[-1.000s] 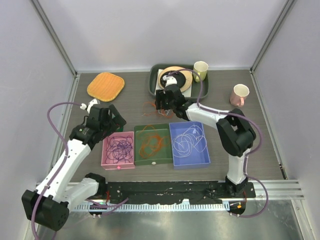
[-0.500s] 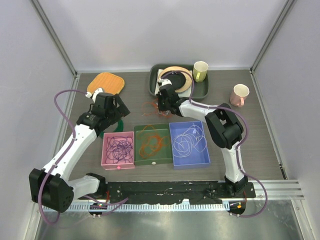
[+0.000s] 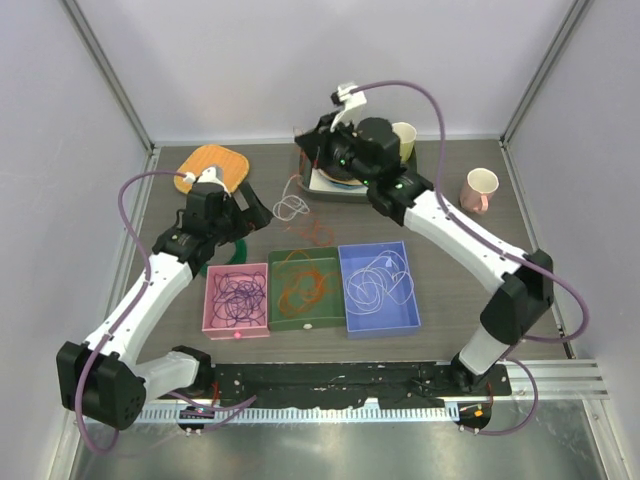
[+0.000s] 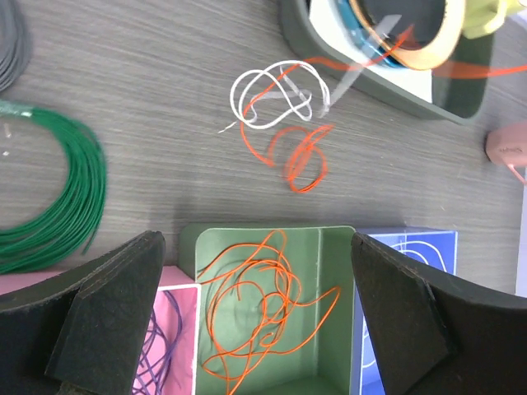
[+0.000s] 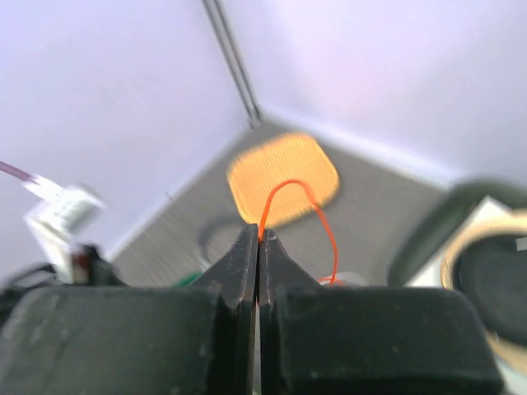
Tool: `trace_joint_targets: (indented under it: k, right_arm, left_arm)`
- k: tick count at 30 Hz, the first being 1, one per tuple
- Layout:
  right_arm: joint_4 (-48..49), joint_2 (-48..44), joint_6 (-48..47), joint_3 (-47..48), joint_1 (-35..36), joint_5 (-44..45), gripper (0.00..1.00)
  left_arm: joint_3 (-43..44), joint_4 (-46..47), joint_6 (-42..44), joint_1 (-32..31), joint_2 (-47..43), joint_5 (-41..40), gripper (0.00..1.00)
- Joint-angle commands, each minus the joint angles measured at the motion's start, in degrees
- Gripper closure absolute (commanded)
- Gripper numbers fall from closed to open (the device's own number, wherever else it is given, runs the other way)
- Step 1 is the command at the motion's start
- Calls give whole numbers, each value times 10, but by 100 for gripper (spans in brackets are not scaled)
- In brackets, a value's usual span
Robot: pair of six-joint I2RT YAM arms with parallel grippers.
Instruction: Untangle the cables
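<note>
My right gripper [image 3: 308, 140] is raised over the tray's left end, shut on a thin orange cable [image 5: 317, 216] that arcs out from its closed tips [image 5: 260, 235]. Below it on the table, a white cable [image 4: 276, 95] loops into an orange cable [image 4: 300, 155], and a blurred orange strand runs up towards the tray. Sorted cables lie in three bins: purple in the pink bin [image 3: 212, 300], orange in the green bin [image 3: 306, 322], white in the blue bin [image 3: 378, 322]. My left gripper [image 3: 250, 215] hangs open above the green bin's far edge [image 4: 263, 234], holding nothing.
A dark green coiled ring [image 4: 70, 202] lies behind the pink bin. An orange mat [image 3: 212, 168] sits at the back left. The dark tray [image 3: 305, 165] holds tape rolls and a yellow cup [image 3: 403, 138]. A pink mug [image 3: 480, 188] stands at the right.
My right gripper closed on the orange cable at the table and rose up and back, drawing the strand up and exposing the white loop. The left arm shifted slightly towards the back.
</note>
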Motion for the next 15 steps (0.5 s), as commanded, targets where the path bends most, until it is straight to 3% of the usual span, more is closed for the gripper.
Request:
trace_joint_targets:
  k: [1,12,15]
  right_arm:
    - [99,-52,16,47,3,-57,99]
    - [138,-37,39,205,3,-81,99]
    - [126,-25,56,261,3,-95,99]
  left_arm:
    - [-1,69,41,-2,-16,66,0]
    - [14,108,83,-2,0,112,0]
    - [9,159,107,-2,21,162,0]
